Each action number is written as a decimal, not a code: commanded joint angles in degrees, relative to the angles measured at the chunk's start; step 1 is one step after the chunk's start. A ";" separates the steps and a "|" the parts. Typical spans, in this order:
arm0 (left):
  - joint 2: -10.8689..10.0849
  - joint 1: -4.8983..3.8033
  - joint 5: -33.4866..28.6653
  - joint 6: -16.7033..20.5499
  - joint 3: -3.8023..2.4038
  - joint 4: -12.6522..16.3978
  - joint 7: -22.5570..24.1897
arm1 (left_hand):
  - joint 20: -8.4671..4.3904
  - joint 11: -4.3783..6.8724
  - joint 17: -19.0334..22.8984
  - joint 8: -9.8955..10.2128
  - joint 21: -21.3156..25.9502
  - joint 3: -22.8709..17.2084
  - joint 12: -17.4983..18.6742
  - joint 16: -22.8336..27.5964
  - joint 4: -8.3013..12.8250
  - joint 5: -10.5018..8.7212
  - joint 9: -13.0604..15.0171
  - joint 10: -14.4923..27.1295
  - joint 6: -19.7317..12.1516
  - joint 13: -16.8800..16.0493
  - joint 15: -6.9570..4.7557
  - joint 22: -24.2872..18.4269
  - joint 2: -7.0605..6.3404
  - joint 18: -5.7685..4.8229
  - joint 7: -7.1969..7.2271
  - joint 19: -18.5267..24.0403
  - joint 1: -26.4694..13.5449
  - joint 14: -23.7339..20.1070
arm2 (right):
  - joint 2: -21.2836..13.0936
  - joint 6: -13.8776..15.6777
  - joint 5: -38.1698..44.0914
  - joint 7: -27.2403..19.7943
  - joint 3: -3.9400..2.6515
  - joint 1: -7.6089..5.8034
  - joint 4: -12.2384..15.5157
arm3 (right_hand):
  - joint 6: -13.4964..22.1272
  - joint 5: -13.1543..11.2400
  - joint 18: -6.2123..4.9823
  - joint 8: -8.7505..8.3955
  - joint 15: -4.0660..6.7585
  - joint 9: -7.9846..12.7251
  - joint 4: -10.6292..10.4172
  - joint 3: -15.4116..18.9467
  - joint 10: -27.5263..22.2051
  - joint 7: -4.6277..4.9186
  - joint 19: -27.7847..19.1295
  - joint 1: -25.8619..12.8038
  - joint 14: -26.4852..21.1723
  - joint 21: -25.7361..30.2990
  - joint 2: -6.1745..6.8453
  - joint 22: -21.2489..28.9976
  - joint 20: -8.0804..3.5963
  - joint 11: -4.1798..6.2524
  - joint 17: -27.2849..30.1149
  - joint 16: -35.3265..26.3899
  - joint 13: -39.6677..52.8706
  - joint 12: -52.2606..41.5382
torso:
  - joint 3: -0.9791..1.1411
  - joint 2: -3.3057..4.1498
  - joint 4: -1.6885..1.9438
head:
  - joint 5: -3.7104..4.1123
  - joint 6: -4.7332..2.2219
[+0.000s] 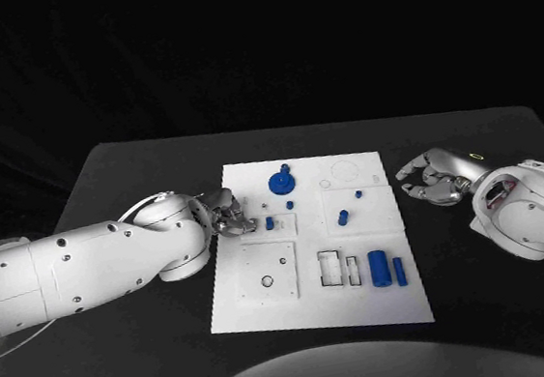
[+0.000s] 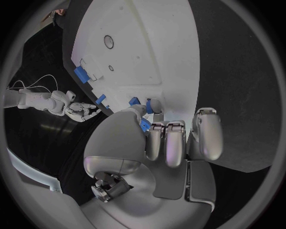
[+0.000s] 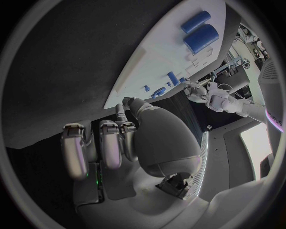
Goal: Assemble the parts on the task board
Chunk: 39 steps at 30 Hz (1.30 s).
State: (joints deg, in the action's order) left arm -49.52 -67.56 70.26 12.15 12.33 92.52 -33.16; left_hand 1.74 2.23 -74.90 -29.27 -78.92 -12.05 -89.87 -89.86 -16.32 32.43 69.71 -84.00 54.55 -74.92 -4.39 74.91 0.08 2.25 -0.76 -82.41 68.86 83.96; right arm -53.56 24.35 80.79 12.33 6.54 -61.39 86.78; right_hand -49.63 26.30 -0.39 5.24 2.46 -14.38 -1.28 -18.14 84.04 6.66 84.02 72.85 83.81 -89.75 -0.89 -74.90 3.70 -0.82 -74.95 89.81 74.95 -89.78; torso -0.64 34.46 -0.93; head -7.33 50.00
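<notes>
The white task board [image 1: 324, 312] lies in the middle of the black table. On it are a round blue part [image 1: 281, 183], several small blue pegs such as one [image 1: 342, 217], and two blue cylinders [image 1: 378, 267] near its right edge. My left hand [image 1: 227, 214] hovers over the board's left edge, beside a small peg [image 1: 270, 222]. In the left wrist view a small blue part [image 2: 145, 125] sits pinched between thumb and fingers [image 2: 166, 143]. My right hand [image 1: 433, 176] hovers off the board's right edge, fingers [image 3: 110, 143] curled in with nothing in them.
A square white plate with a small hole [image 1: 267, 280] and two rectangular slots [image 1: 330, 267] occupy the board's near half. Black tabletop [image 1: 137, 309] surrounds the board on all sides.
</notes>
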 commanded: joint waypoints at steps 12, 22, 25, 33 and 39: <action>0.19 0.12 -1.83 -2.71 0.08 -0.91 1.42 | 0.99 -0.94 -15.10 3.08 0.62 12.34 -0.13 -0.14 -0.54 -26.78 -4.22 -6.00 0.78 -15.08 0.72 11.13 2.54 0.73 -1.42 0.43 -18.56 6.04 | 0.05 -0.11 0.39 -0.04 0.01 0.13 -0.12 | -0.11 0.32 0.39 0.02 -0.38 0.08 -0.04 -0.25 5.96 -0.02 5.98 0.04 6.19 -0.25 0.14 -15.10 0.55 -0.49 -15.05 0.19 15.05 -0.22 | 0.01 0.00 -0.07 | 0.04 0.00; 0.17 0.12 -3.87 -2.32 0.09 -1.72 2.37 | 1.25 -1.09 -15.10 2.86 0.63 17.05 -0.13 -0.14 -0.58 -28.65 -4.91 -6.00 1.61 -15.08 0.89 11.13 8.55 0.74 -1.51 0.47 -23.85 6.04 | 0.06 0.02 0.37 -0.09 0.01 0.18 -0.17 | -0.09 0.35 0.39 0.01 -0.38 0.09 -0.02 -0.30 5.96 0.00 5.98 0.03 6.19 -0.25 0.14 -15.10 0.56 -0.50 -15.05 0.19 15.05 -0.22 | 0.00 0.02 -0.08 | 0.07 0.00; 0.18 0.12 -4.46 -1.68 0.09 -1.99 2.77 | 1.24 -1.03 -15.10 2.37 0.55 17.77 -0.13 -0.14 -0.58 -27.87 -4.73 -6.00 1.93 -15.08 0.87 11.16 11.20 0.73 -1.42 0.43 -25.20 6.04 | 0.07 0.09 0.36 -0.11 0.01 0.19 -0.20 | -0.09 0.35 0.39 0.01 -0.38 0.09 -0.02 -0.30 5.96 0.00 5.98 0.03 6.19 -0.25 0.14 -15.10 0.56 -0.50 -15.05 0.19 15.05 -0.22 | 0.00 0.01 -0.07 | 0.11 0.00; 0.39 0.12 -6.59 -0.06 0.08 -2.49 4.72 | 1.18 -0.94 -15.10 1.58 0.39 18.81 -0.13 -0.14 -0.52 -26.37 -4.31 -6.00 1.92 -15.08 0.79 11.20 15.05 0.70 -1.31 0.34 -25.70 6.04 | 0.16 0.22 0.31 -0.16 0.01 0.22 -0.28 | -0.10 0.37 0.39 0.01 -0.38 0.10 -0.01 -0.32 5.96 0.01 5.98 0.03 6.19 -0.25 0.13 -15.10 0.56 -0.50 -15.05 0.19 15.05 -0.22 | -0.01 0.03 -0.07 | 0.11 0.00; 0.57 0.12 -7.43 0.18 0.06 -2.64 5.44 | 1.10 -0.79 -15.10 0.97 0.14 19.34 -0.13 -0.14 -0.47 -24.14 -4.10 -6.00 2.27 -15.08 0.68 11.28 16.29 0.65 -1.12 0.17 -24.80 6.04 | 0.19 0.26 0.29 -0.18 0.01 0.24 -0.30 | -0.10 0.37 0.39 0.01 -0.38 0.10 -0.01 -0.32 5.96 0.01 5.98 0.03 6.19 -0.25 0.13 -15.10 0.56 -0.50 -15.05 0.19 15.05 -0.22 | -0.02 0.04 -0.06 | 0.14 0.00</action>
State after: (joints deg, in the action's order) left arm -49.13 -67.55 64.53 12.02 12.32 89.85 -29.05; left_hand 2.56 1.40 -74.93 -28.08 -78.55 6.94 -89.87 -89.86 -16.73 8.13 65.56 -84.01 56.41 -74.92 -3.98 74.93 15.86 2.25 -1.84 -82.01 44.04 83.97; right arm -53.42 24.45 80.76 12.30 6.54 -61.20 86.49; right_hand -49.63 26.30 -0.39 5.24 2.47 -14.34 -1.28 -18.13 84.04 6.66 84.02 72.85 83.81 -89.74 -0.89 -74.93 3.69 -0.82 -74.92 89.81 74.93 -89.78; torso -0.65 34.50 -0.98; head -7.19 50.00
